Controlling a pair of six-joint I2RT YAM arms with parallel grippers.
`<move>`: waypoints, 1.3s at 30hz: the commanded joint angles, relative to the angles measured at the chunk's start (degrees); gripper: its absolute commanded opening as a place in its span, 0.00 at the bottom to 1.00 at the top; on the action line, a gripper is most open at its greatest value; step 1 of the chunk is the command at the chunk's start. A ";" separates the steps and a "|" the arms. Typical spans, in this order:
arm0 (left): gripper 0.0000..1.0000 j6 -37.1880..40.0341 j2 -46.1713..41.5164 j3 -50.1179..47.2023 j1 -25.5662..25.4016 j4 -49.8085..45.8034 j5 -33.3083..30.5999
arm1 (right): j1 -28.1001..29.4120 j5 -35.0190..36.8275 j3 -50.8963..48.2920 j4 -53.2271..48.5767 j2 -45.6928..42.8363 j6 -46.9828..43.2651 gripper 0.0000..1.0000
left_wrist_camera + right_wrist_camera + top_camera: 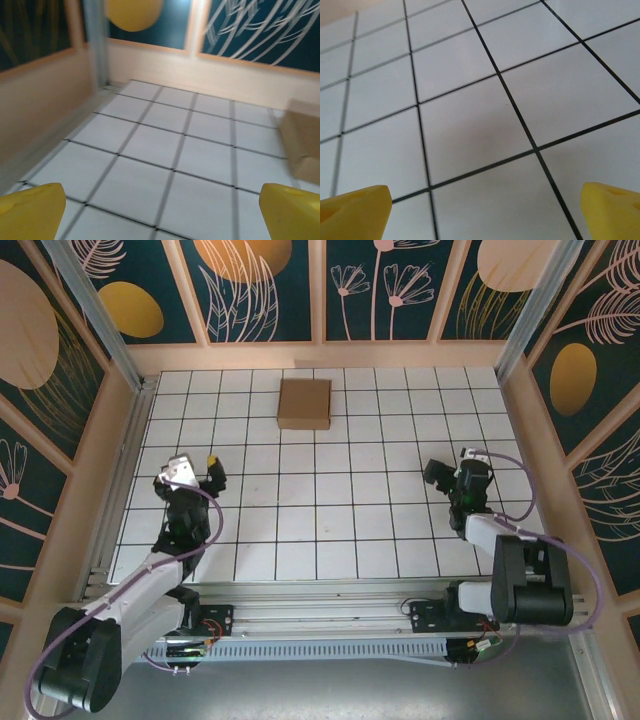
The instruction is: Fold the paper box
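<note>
Paper box (304,404): tan, far centre of tiled worktop (350,530). Left claw (160,217), right claw (482,215): both spread wide, empty, well apart from box.

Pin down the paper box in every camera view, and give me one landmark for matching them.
Top external: the paper box lies at the far centre, near the back wall.
Left wrist: the paper box sits at the right edge, blurred.
Right wrist: tiles lie ahead of the open right claw.
Shared landmark: the white tile grid with black lines.
</note>
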 commanded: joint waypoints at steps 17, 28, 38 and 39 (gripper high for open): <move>0.99 2.04 32.25 -0.61 17.61 38.74 19.28 | -2.04 -5.33 -11.60 52.32 13.72 -5.76 0.99; 0.99 3.13 34.51 0.20 17.52 38.68 20.97 | -1.93 -6.50 -10.79 50.84 13.66 -6.39 0.99; 0.99 3.06 34.35 0.18 17.52 38.52 21.08 | -0.43 -6.18 -9.07 47.40 13.64 -8.16 0.99; 0.99 3.06 34.35 0.18 17.52 38.52 21.06 | 0.71 -3.62 -8.88 46.96 13.68 -8.75 0.99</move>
